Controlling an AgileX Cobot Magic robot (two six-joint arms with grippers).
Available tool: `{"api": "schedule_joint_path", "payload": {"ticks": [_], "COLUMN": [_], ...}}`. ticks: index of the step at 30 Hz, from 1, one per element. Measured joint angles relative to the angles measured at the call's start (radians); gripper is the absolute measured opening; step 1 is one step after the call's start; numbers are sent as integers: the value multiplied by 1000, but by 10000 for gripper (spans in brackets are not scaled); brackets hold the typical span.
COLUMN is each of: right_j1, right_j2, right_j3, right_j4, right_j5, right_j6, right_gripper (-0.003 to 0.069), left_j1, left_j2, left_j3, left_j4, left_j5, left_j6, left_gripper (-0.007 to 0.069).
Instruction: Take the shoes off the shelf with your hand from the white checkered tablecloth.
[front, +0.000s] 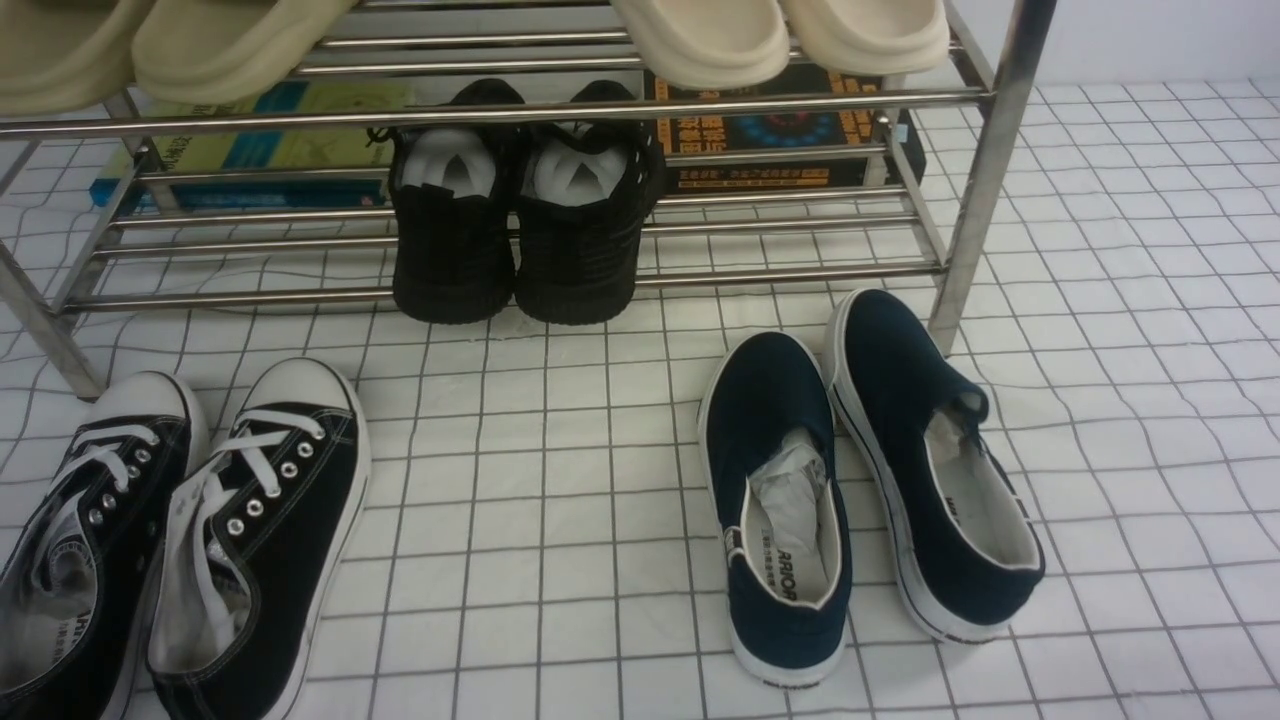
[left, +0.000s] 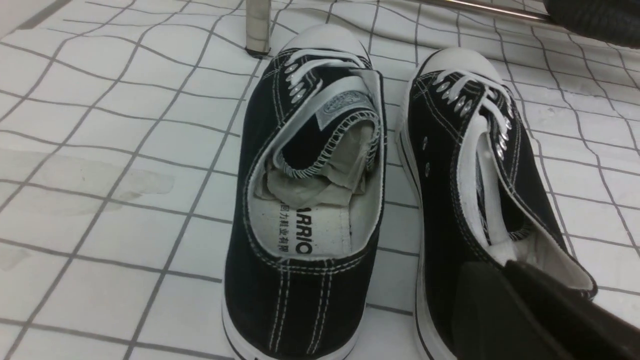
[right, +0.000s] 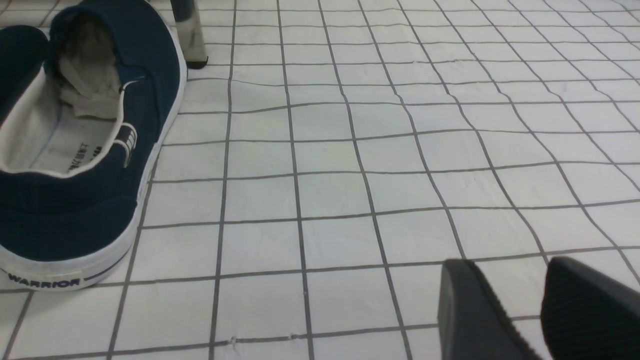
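Note:
The pair of black canvas sneakers stands on the white checkered tablecloth (front: 560, 520) at the front left, toes toward the shelf (front: 960, 200): one sneaker (front: 80, 540) further left, the other (front: 260, 540) beside it. In the left wrist view both show, the left one (left: 305, 200) and the right one (left: 475, 150). My left gripper (left: 500, 267) is at the right sneaker's heel, one finger outside its side wall and one inside the opening, closed on the collar. My right gripper (right: 505, 270) is open and empty just above the cloth. Neither gripper shows in the front view.
All-black knit shoes (front: 520, 230) sit on the shelf's lower tier. Beige slippers (front: 700, 40) lie on the top tier. Navy slip-ons (front: 780, 520) lie on the cloth at the right, near a shelf leg (right: 190, 35). Books (front: 250, 140) lie behind the shelf.

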Motion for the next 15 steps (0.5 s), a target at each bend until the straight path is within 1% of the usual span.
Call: {"api": "schedule_joint_path", "payload": {"ticks": [10, 15], "right_j1": [0, 0], "right_j2": [0, 0], "right_j3": [0, 0], "right_j4": [0, 0], "right_j5": [0, 0], "right_j6": [0, 0], "right_gripper": [239, 239], "left_j1": [-5, -42], "left_j2": [0, 0], "left_j3": [0, 0], "left_j4": [0, 0], "left_j5": [0, 0], "left_j6": [0, 0], "left_gripper": [75, 86]}}
